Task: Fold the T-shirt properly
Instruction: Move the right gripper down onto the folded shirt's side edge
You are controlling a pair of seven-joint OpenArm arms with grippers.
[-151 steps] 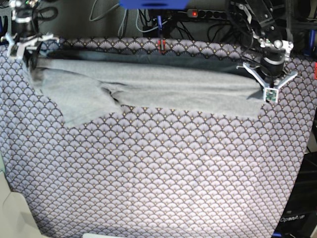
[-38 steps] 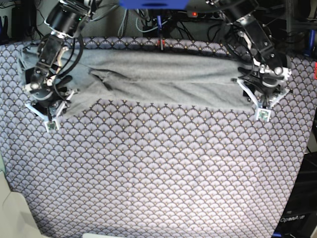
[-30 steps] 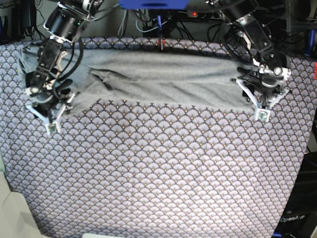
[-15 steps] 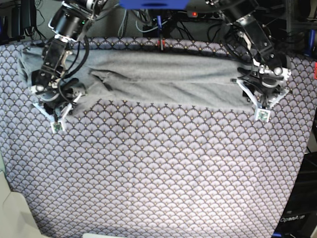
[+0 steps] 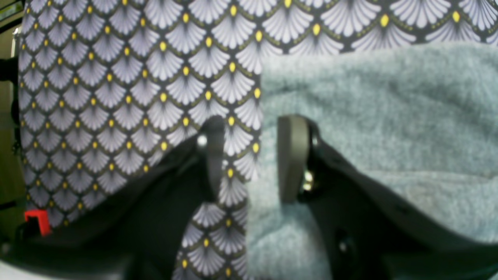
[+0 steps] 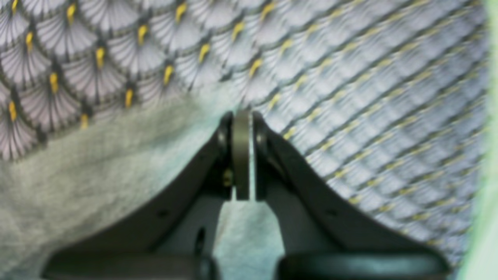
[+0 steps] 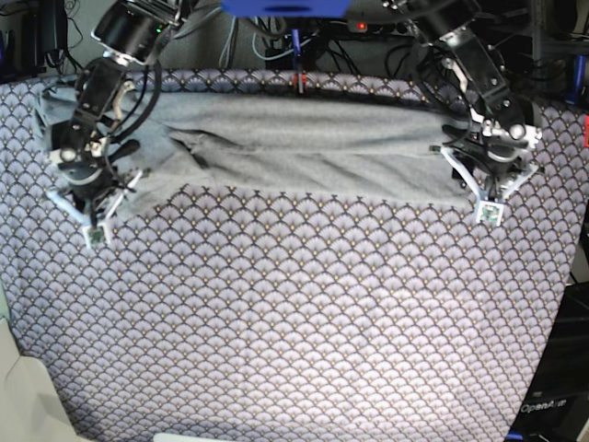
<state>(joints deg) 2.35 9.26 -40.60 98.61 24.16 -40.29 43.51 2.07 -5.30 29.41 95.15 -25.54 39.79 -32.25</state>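
Base: T-shirt (image 7: 304,152) lies as a long band across the far part of the tablecloth (image 7: 304,331); right gripper (image 7: 95,214) at one end, left gripper (image 7: 485,195) at the other.
Left wrist: fingers (image 5: 292,155) parted, straddling the shirt edge; grip unclear.
Right wrist: jaws clenched on the shirt edge.

One grey T-shirt (image 7: 304,152) lies in a long band across the 12 o'clock side of one fan-scale patterned tablecloth (image 7: 304,322). Two robot arms reach over it, each ending in one gripper: the right gripper (image 7: 92,210) at 9 o'clock, the left gripper (image 7: 485,189) at 3 o'clock. One power strip (image 7: 391,25) sits at 12 o'clock.
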